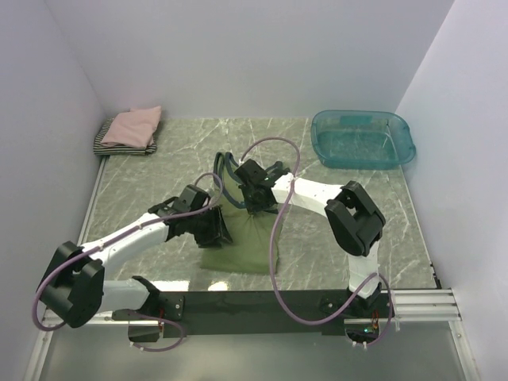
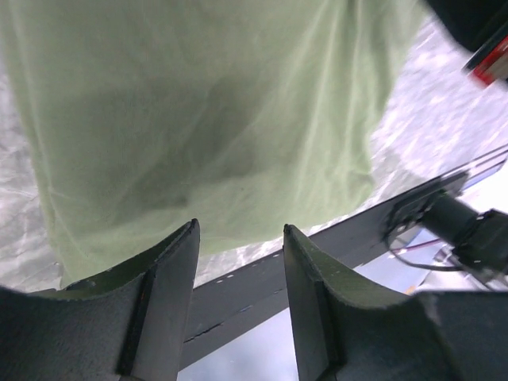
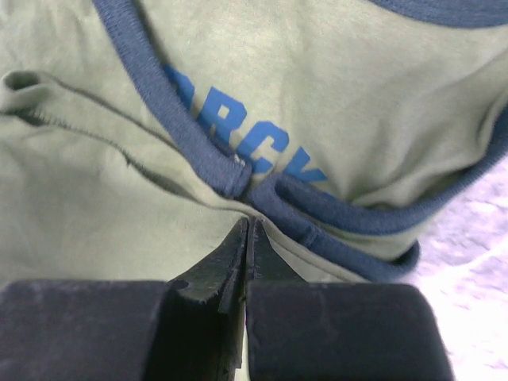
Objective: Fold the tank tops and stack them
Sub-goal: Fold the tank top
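Three tank tops in view, one tub. Olive-green tank top (image 1: 238, 242) is mid-table, closer to the near edge than the far one. Its lower part lies flat on the marble and its upper part rises into a peak. Right gripper (image 1: 254, 200) has that peak: in the right wrist view its fingers (image 3: 218, 270) are pressed tight together, clenched on the cloth just below where two runs of navy trim (image 3: 238, 171) meet, w/ blue printed letters (image 3: 254, 143) above.

Left gripper (image 1: 210, 227) is at the garment's left side, low over the table. The left wrist view shows its two fingers (image 2: 171, 270) spread apart w/ nothing btwn them — released, green cloth lying beyond the tips.

The other 2 tops are folded in the far-left corner. Pink top (image 1: 136, 125) lies on the striped top (image 1: 105, 144), w/ black-white stripes showing along the pile's left and near sides.

Teal tub (image 1: 406, 139) stands at the far-right corner, well apart from both grippers and all the cloth — it's see-through, and veining of the table (image 1: 143, 190) shows through its floor.
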